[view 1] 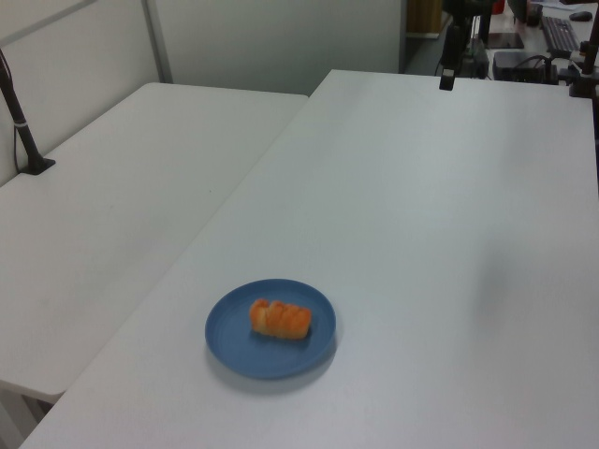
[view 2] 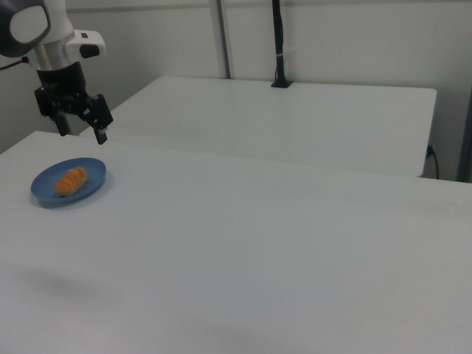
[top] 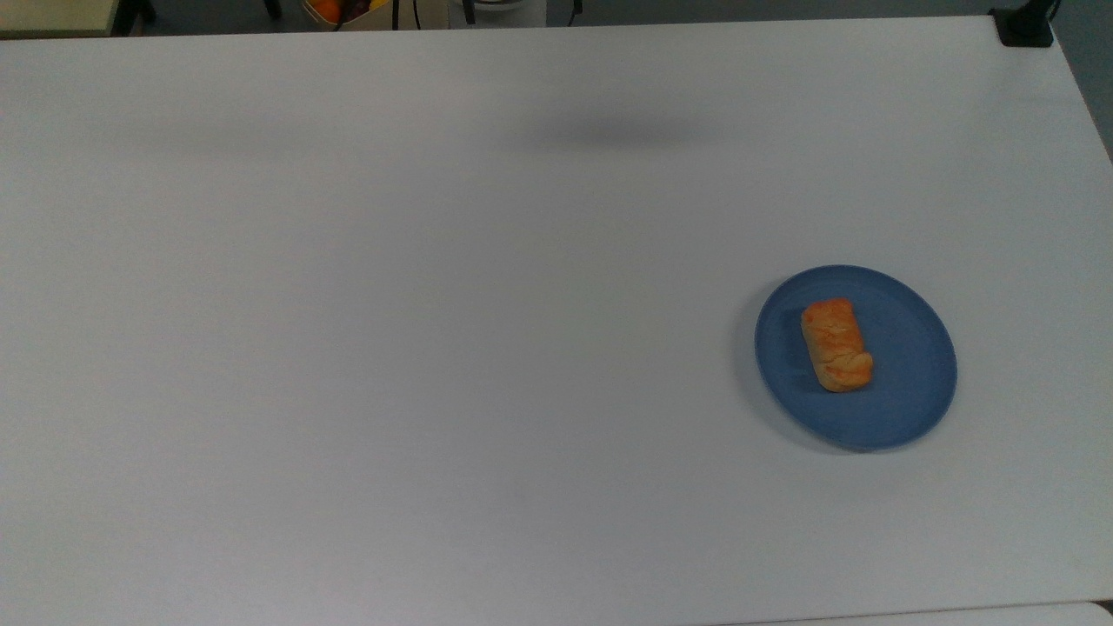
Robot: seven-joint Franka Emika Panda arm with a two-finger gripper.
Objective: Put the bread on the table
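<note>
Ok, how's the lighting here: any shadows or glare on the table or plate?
Top view: even, soft light, no glare; a faint blurred shadow on the table near the top centre, and a thin shadow under the plate edge. Left view: the bread looks slightly soft; a dim smudge of shadow lies at the left view's right. Right view: the gripper hangs above the plate, softly lit.

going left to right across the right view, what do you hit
plate → bread → gripper → black pole
</note>
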